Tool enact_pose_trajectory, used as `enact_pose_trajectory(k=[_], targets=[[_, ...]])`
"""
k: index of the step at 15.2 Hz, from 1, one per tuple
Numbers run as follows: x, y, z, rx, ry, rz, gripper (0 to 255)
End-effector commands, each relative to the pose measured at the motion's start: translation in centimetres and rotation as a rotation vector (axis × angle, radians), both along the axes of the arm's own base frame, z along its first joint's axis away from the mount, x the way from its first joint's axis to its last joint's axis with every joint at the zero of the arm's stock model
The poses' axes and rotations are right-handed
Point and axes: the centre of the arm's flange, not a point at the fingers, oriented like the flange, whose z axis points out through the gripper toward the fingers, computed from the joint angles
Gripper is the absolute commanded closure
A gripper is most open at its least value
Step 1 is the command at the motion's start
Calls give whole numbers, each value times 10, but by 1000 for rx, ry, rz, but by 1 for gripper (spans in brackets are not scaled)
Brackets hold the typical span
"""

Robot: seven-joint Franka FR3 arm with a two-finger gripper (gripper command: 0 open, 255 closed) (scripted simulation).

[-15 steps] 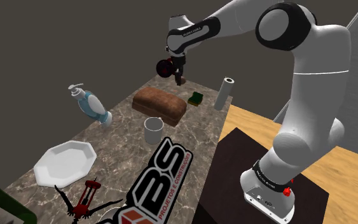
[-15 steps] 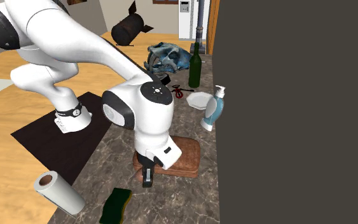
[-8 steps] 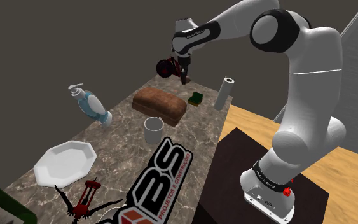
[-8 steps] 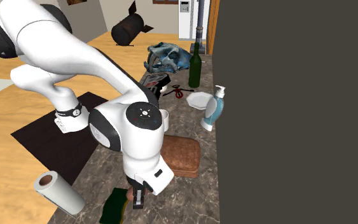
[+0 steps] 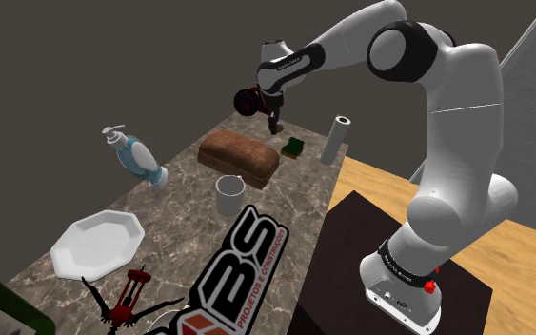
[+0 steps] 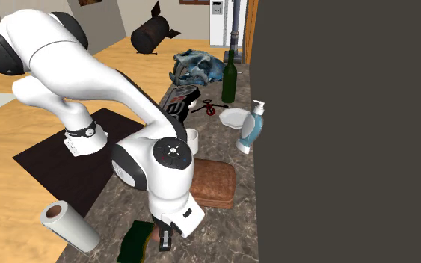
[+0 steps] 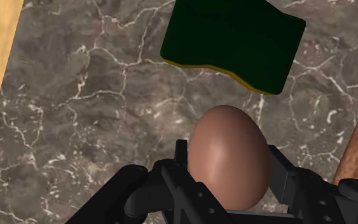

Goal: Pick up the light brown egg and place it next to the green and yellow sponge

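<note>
Dark veined tabletop (image 7: 75, 127). The hand (image 7: 228, 167) clasps the brown egg (image 7: 229, 146) between both fingers (image 7: 168, 181), near the green, yellow-edged sponge (image 7: 234, 38). The egg seems clear of the tabletop, though that is hard to judge.

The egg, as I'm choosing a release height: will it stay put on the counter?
Probably not by itself: the egg is smooth and rounded, so it may roll on the flat marbled counter. Its glossy curve could slip between the gripper's black fingers. Likely fragile, so release low beside the sponge.
</note>
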Motion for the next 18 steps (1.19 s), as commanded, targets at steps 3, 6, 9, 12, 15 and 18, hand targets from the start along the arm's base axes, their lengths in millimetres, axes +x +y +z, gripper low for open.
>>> enact_pose_trajectory(k=[3, 6, 9, 12, 15, 18], targets=[[0, 0, -22, 0, -1, 0, 255], [0, 0, -38, 0, -1, 0, 255], [0, 0, -55, 0, -1, 0, 255], [0, 0, -55, 0, -1, 0, 255], [0, 0, -55, 0, -1, 0, 255], [0, 0, -55, 0, -1, 0, 0]])
